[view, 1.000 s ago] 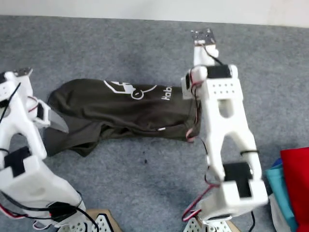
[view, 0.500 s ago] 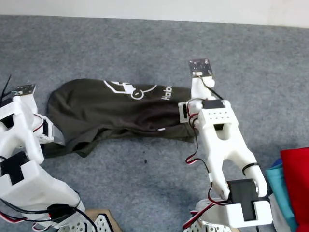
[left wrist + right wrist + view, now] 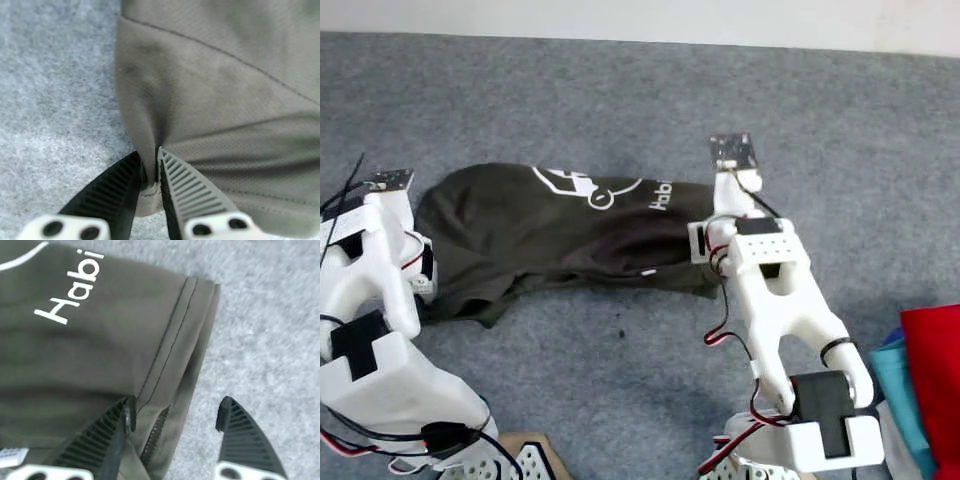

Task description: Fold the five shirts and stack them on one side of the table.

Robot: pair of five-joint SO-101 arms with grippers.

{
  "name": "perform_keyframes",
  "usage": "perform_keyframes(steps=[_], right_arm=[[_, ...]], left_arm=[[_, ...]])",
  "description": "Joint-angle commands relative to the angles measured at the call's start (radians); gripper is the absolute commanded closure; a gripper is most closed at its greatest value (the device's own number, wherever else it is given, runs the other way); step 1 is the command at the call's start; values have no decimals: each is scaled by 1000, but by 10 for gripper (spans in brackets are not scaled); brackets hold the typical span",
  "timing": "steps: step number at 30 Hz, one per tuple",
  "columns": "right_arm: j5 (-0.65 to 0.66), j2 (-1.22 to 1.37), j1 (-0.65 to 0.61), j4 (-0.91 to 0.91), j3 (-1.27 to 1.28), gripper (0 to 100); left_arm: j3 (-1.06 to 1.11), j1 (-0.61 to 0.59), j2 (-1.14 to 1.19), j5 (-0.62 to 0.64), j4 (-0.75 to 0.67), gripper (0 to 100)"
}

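While it is lying half-bunched on the grey table [image 3: 620, 100] between the arms, shirt [image 3: 570, 230] is looking light, limp and grippy rather than slick, likely sagging wherever unsupported; left gripper [image 3: 150, 172] is pinching a fold at its edge between closed fingers; right gripper [image 3: 177, 407] is standing wide, one finger at the hem, other over bare table; stitched hems and corners are looking the surest holds
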Motion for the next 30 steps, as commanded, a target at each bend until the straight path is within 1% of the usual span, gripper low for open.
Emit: perform_keyframes(steps=[1, 6, 9, 16, 19, 23, 26, 30], right_arm=[[-9, -51, -10, -24, -5, 736], [-9, -59, -13, -82, 41, 736], [-8, -62, -38, -102, 62, 736], [-2, -51, -64, -113, 67, 736], [-2, -51, -64, -125, 70, 736], [-2, -53, -64, -128, 77, 736], [0, -53, -77, -162, 102, 736], [0, -54, -90, -177, 120, 736]], left_arm=[[-76, 28, -16, -8, 121, 993], [-265, 64, -15, -9, 419, 990], [-363, 70, -15, -11, 534, 990], [-410, 70, -5, -8, 539, 989], [-481, 76, -5, 5, 539, 989], [-588, 125, 24, 114, 539, 989], [-679, 186, 107, 189, 542, 989], [-754, 246, 236, 253, 543, 989]])
